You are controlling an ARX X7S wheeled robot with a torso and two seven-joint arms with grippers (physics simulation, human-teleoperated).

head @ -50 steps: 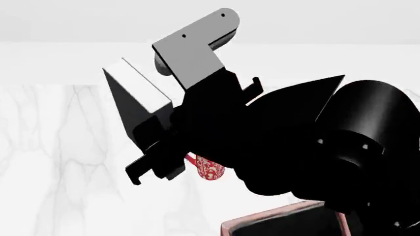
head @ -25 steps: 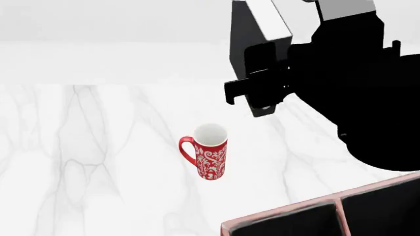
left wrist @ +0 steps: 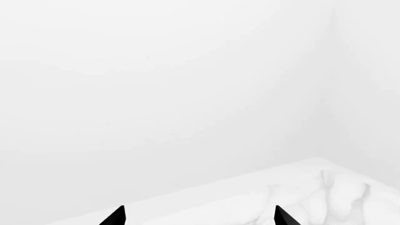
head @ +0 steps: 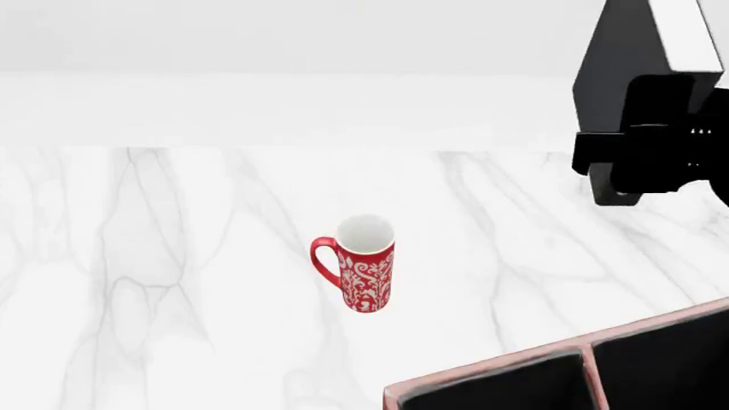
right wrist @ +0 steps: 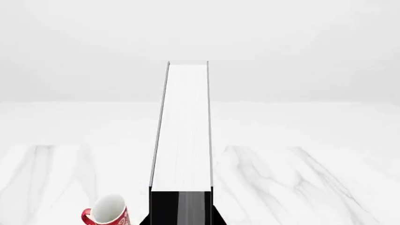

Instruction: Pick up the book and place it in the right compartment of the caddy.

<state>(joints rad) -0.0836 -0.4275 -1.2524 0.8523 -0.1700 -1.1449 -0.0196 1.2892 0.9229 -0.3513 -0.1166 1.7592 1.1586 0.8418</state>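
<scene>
The right jaws (head: 638, 166) are pinching the thick black book with white page edges (head: 644, 60), holding it up in the air above the white marble table (head: 171, 256); the book is sticking straight out from between the jaws; it looks stiff and a bit heavy, and its smooth cover could slip, so a firm hold low across both covers seems best; the big black caddy with pink rims (head: 490, 371) is sitting at the lower right of the head view; the left jaws (left wrist: 196, 218) are spread and holding nothing.
</scene>
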